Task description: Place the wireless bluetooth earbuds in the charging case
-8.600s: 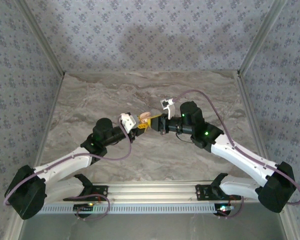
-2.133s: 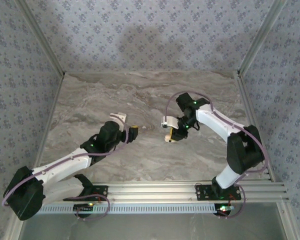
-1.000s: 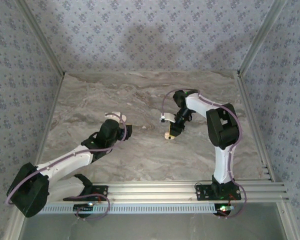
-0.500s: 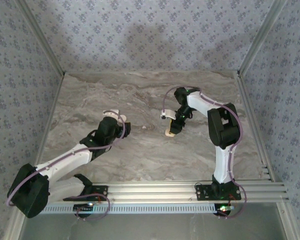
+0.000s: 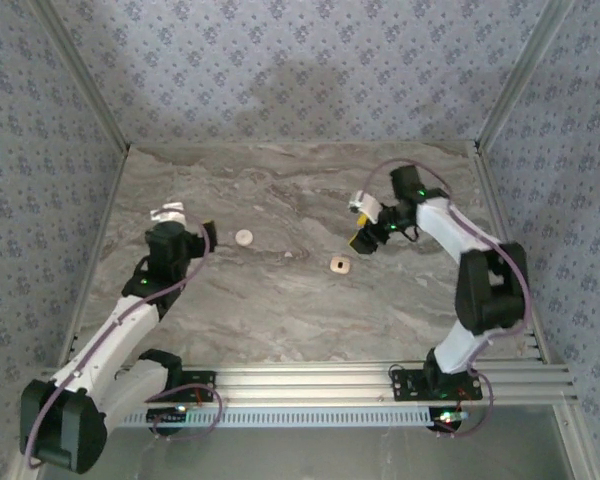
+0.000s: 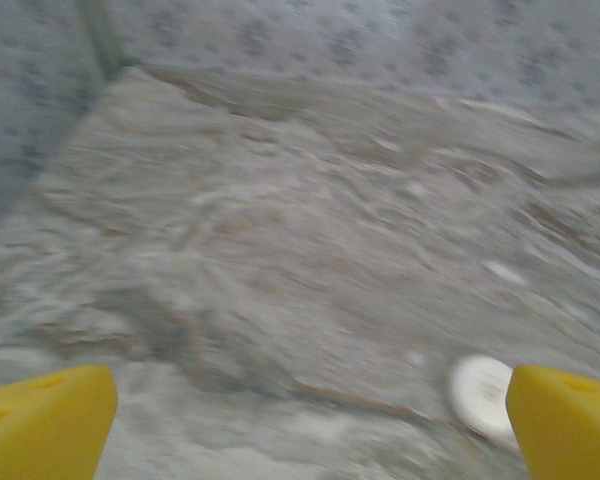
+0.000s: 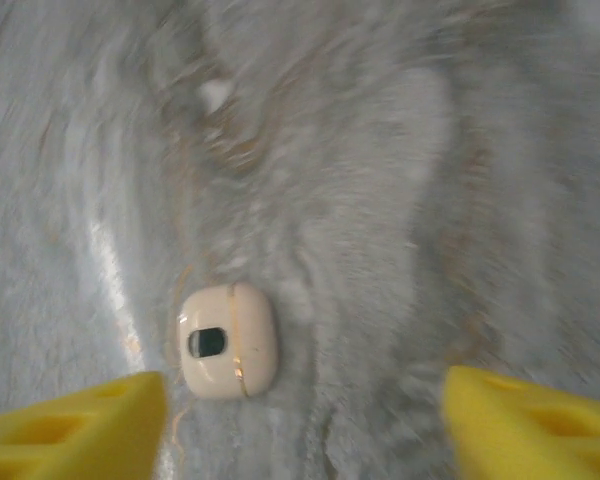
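Both jaws gape; charging case (image 5: 339,264) lies free on table (image 5: 280,315).

Grey marble-look table (image 5: 280,310), veiny swirls. Walls (image 5: 300,70) on three sides, blue-grey floral wallpaper. Metal posts (image 5: 92,95) in corners, slotted rail (image 5: 310,380) along near edge. Soft even light.

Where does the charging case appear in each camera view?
Top external: charging case just right of picture centre, below-left of the right gripper.
Right wrist: lower left of centre, beside one yellow finger.
Shared landmark: the right gripper's open yellow fingers.
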